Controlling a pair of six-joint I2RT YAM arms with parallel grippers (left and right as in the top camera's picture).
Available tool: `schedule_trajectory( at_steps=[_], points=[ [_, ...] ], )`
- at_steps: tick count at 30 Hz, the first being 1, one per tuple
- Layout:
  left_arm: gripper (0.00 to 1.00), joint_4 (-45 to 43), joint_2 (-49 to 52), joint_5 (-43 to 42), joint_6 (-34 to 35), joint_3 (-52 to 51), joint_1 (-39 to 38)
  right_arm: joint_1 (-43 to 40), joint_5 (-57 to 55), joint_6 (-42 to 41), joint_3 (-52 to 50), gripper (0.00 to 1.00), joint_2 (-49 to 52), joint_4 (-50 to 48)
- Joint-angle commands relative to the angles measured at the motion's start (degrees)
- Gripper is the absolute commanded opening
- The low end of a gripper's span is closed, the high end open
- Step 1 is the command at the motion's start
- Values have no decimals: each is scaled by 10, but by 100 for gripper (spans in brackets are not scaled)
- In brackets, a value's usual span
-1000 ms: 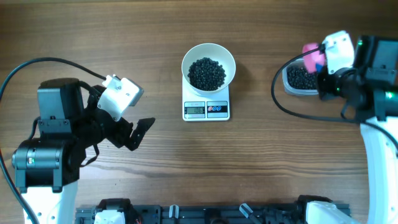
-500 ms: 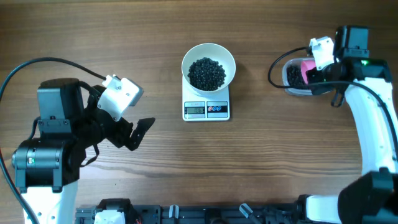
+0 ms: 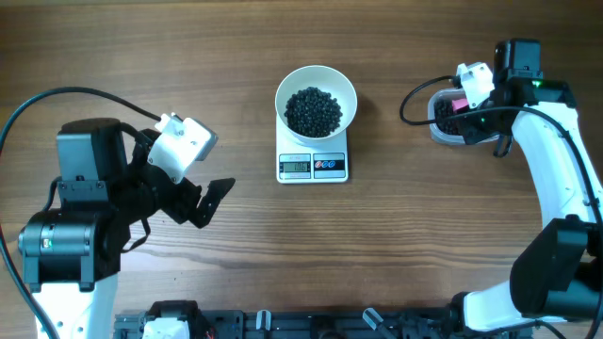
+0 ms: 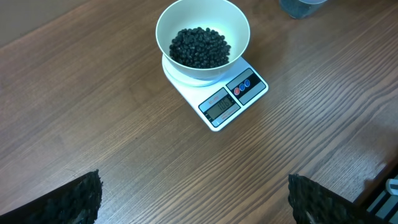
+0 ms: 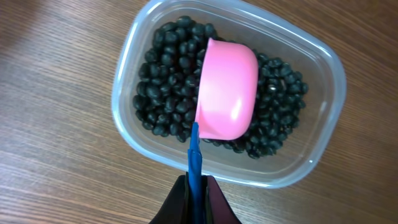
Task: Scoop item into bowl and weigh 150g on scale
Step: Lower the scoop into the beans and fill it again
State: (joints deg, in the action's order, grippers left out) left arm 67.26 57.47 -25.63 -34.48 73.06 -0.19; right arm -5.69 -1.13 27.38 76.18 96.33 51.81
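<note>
Our right gripper pinches the blue handle of the pink scoop, which sits over black pellets in the clear tub at two o'clock. The white bowl, holding more pellets, stands on the scale at twelve. Our left gripper gapes wide and empty at nine.

Nothing legible here. The scale is showing dark digits on its grey display, but they're coming through too small and blurred in both the overhead and left wrist views to give a value. The red and blue buttons beside it are showing no readable marks.
</note>
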Motion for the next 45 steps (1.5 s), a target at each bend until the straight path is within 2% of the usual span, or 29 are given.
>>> schedule_trajectory(
  at_steps=[1, 6, 16, 24, 45],
  points=[
    [100, -1, 1, -11, -11, 9, 4, 0, 76, 14, -1, 4, 12, 8],
    [100, -1, 1, -11, -11, 9, 4, -11, 107, 9, -1, 4, 12, 14],
    [100, -1, 1, -11, -11, 9, 4, -107, 256, -5, -1, 4, 12, 42],
    [100, -1, 1, -11, -11, 9, 4, -110, 256, -6, -1, 4, 12, 55],
    [100, -1, 1, -11, -11, 9, 4, -133, 317, -72, -1, 4, 57, 56]
  ],
)
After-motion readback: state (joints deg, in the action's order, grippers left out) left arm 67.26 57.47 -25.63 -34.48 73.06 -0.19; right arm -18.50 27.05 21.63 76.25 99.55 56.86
